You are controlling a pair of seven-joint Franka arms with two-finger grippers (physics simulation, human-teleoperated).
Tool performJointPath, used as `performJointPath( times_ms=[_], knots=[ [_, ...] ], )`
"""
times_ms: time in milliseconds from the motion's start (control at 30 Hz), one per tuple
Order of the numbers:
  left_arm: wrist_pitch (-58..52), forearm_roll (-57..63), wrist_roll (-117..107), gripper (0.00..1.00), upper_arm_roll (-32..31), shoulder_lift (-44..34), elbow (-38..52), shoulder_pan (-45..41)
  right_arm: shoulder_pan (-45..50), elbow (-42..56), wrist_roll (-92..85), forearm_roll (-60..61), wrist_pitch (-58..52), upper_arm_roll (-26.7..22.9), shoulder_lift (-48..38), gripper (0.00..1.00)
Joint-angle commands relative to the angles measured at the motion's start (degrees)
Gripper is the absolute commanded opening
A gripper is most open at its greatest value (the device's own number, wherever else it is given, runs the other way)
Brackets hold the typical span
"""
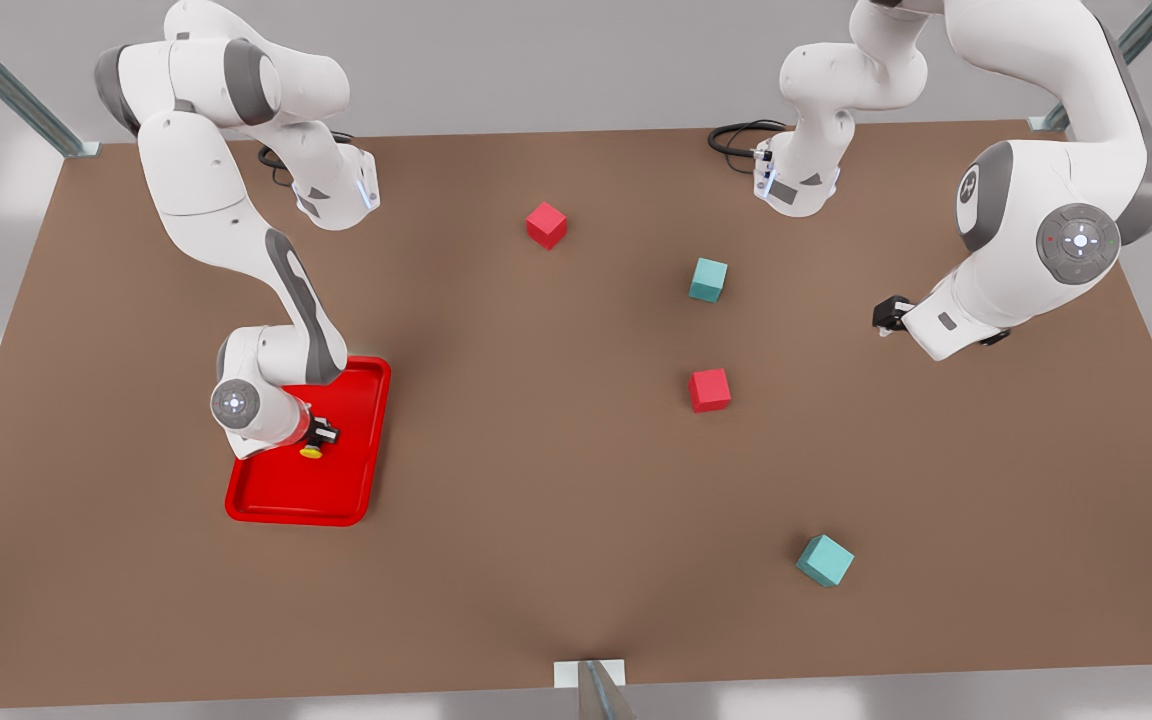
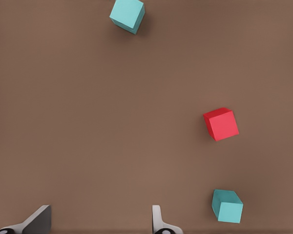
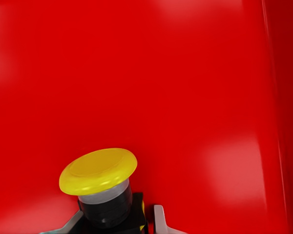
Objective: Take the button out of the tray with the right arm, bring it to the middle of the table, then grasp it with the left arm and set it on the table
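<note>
The button (image 1: 311,452), with its round yellow cap, is in the red tray (image 1: 336,500) at the front view's left. My right gripper (image 1: 322,434) reaches down into the tray and is shut on it. In the right wrist view the button (image 3: 97,168) has its dark body between my right gripper's (image 3: 115,225) fingertips, over the tray floor (image 3: 185,73). My left gripper (image 1: 886,315) hangs open above the brown table (image 1: 536,480) at the front view's right, with nothing in it. The left wrist view has the left gripper (image 2: 97,224) spread wide over bare table.
Two red cubes (image 1: 546,224) (image 1: 709,389) and two teal cubes (image 1: 707,279) (image 1: 824,559) lie scattered over the middle and right of the table. The left wrist view takes in a red cube (image 2: 220,124) and two teal cubes (image 2: 128,14) (image 2: 227,205).
</note>
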Motion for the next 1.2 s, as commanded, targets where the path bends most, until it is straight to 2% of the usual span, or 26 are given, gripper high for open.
performJointPath(
  times_ms=[0,100,167,267,367,433,533,600,667,733,800,867,933,1000,1067,1167],
  knots=[
    [-0.04,0.04,0.00,1.00,-0.01,-0.06,0.03,-0.01,-0.01,0.16,0.96,-0.05,-0.34,-0.01,-0.03,0.56],
    [-0.04,0.04,0.00,1.00,-0.10,-0.06,0.03,-0.01,-0.01,0.07,0.88,-0.05,-0.52,0.17,-0.21,0.53],
    [-0.04,0.04,0.00,1.00,-0.01,-0.06,0.03,-0.01,0.08,0.07,0.08,-0.05,-0.52,0.26,-0.21,0.45],
    [-0.04,0.04,0.00,1.00,-0.10,-0.06,0.03,-0.01,0.17,0.16,0.35,-0.04,-1.74,0.34,-0.65,0.45],
    [0.05,0.04,0.00,1.00,-0.01,-0.06,0.11,-0.01,0.08,3.94,0.08,-0.05,-10.62,1.14,-3.02,0.45],
    [0.05,0.04,0.00,1.00,-0.01,-0.06,0.29,-0.01,0.17,4.03,-0.09,0.13,-11.15,1.57,-3.89,0.45],
    [0.05,0.04,0.00,1.00,-0.01,-0.06,0.29,-0.01,4.73,14.65,12.29,2.94,-22.40,8.16,-5.66,0.45],
    [0.05,0.04,0.00,1.00,-0.10,-0.06,0.29,-0.01,14.39,23.61,28.97,3.29,-23.28,8.78,-5.04,0.45],
    [0.05,0.04,0.00,1.00,-0.01,-0.06,0.29,-0.01,22.83,30.73,43.93,5.93,-22.49,8.78,0.22,0.45],
    [0.14,0.04,0.00,1.00,-0.01,0.29,0.29,-0.01,28.98,41.62,48.50,11.63,-21.52,8.08,7.60,0.45],
    [0.23,0.04,0.00,1.00,-0.01,0.47,0.29,-0.01,34.18,50.16,57.03,13.31,-15.12,6.41,15.69,0.45],
    [0.14,0.04,0.00,1.00,-0.01,0.56,0.29,-0.01,35.41,50.52,56.78,14.55,-11.68,6.41,17.63,0.45],
    [0.14,0.04,0.00,1.00,-0.01,0.56,0.29,-0.01,34.97,46.32,44.32,14.37,-11.86,6.41,17.20,0.45],
    [0.14,0.04,0.00,1.00,-0.01,0.56,0.29,-0.01,35.15,45.69,40.16,13.23,-11.77,6.32,17.55,0.45],
    [0.14,0.04,0.00,1.00,-0.01,0.64,0.29,-0.01,36.55,46.12,40.60,13.40,-11.50,6.32,19.04,0.46],
    [0.23,0.04,0.00,1.00,-0.01,0.64,0.29,-0.01,38.48,46.30,40.60,13.40,-5.18,6.32,22.64,0.46]
  ],
)
